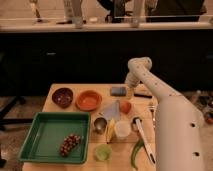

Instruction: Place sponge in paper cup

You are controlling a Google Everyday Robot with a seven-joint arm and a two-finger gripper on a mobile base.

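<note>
Hand (129, 92) just beside one sponge (118, 91), grip cannot be told, one paper cup (122, 130) well apart

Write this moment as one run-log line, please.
gripper: close beside sponge, far side of table | sponge: flat on table, not in paper cup | paper cup: upright, nearer the front

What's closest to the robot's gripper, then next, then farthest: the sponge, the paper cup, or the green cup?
1. sponge, right beside the gripper, far back.
2. paper cup, in the middle, nearer the front.
3. green cup, at the very front.
</note>
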